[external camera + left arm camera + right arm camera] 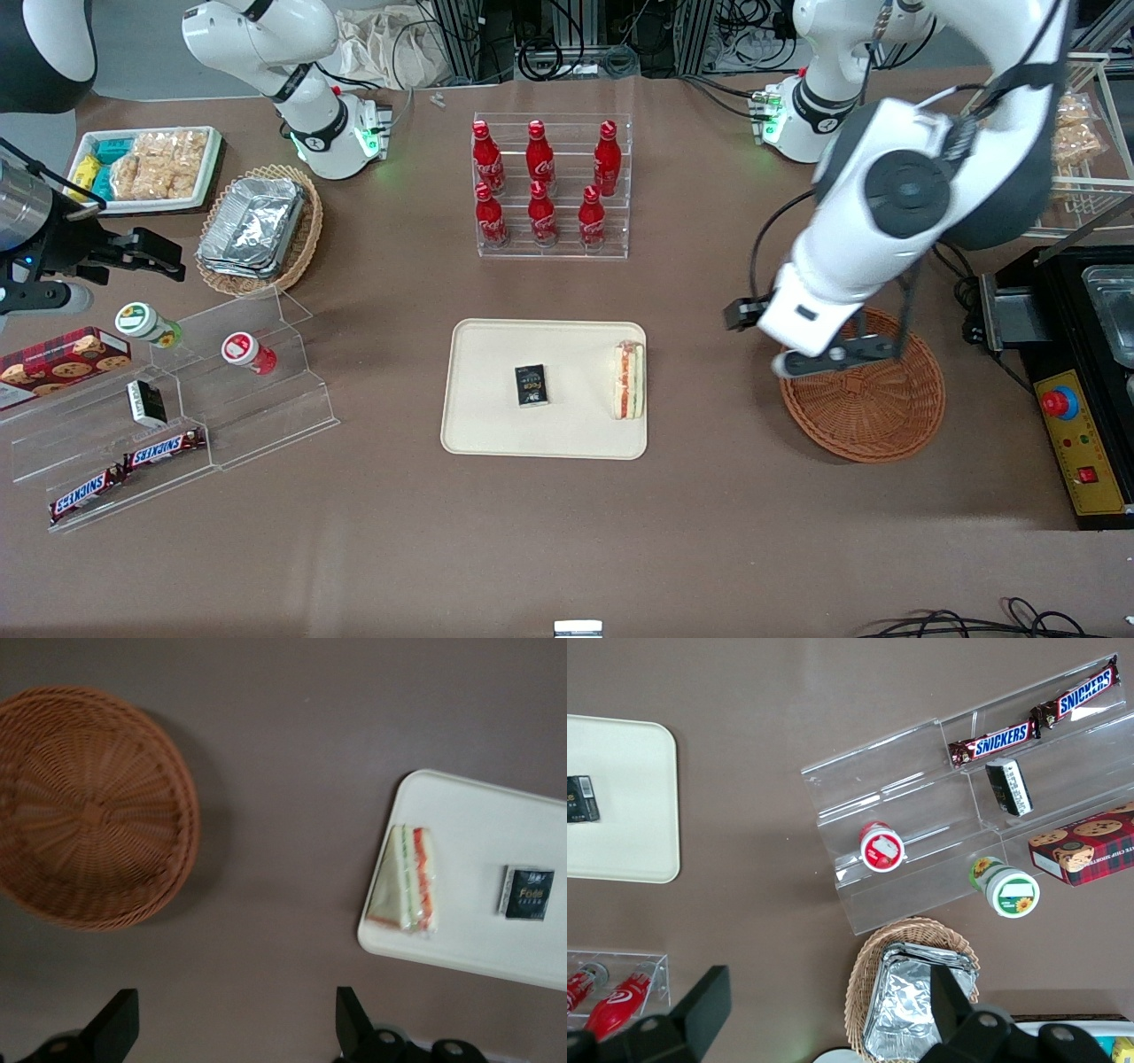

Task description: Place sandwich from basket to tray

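White bread with red and green filling, the sandwich [629, 380] lies on the cream tray [483, 425], at the tray's edge toward the working arm's end, with a small black packet [532, 385] near it on the same tray. The woven basket [877, 408] is well apart. The gripper [828, 359] hangs above the basket's rim, fingers wide apart, holding nothing.
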Available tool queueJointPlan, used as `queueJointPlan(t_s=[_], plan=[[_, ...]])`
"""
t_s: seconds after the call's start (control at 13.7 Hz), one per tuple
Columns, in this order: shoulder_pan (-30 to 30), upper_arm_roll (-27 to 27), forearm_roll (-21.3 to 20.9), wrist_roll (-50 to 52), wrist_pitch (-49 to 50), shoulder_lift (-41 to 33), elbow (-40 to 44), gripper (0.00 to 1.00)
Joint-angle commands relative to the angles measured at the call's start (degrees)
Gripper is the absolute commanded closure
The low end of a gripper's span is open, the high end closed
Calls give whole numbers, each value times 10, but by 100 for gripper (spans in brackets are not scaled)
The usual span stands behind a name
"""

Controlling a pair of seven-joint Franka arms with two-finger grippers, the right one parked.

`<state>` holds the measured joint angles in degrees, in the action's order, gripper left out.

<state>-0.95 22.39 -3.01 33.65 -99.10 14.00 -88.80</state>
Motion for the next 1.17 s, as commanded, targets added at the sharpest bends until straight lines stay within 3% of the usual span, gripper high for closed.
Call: queueJointPlan(t_s=[0.0, 0.22, 0.44, 0.59, 1.1], plan=[[16, -50, 41, -71, 42, -63, -24, 0], [2, -145, 57, -148, 87, -135, -51, 0], [-44, -255, 56, -241, 98, -229, -130, 0], [-45, -261, 47, -246, 100, -257, -150, 0], [-46, -231, 35, -240, 147, -189, -45, 0]])
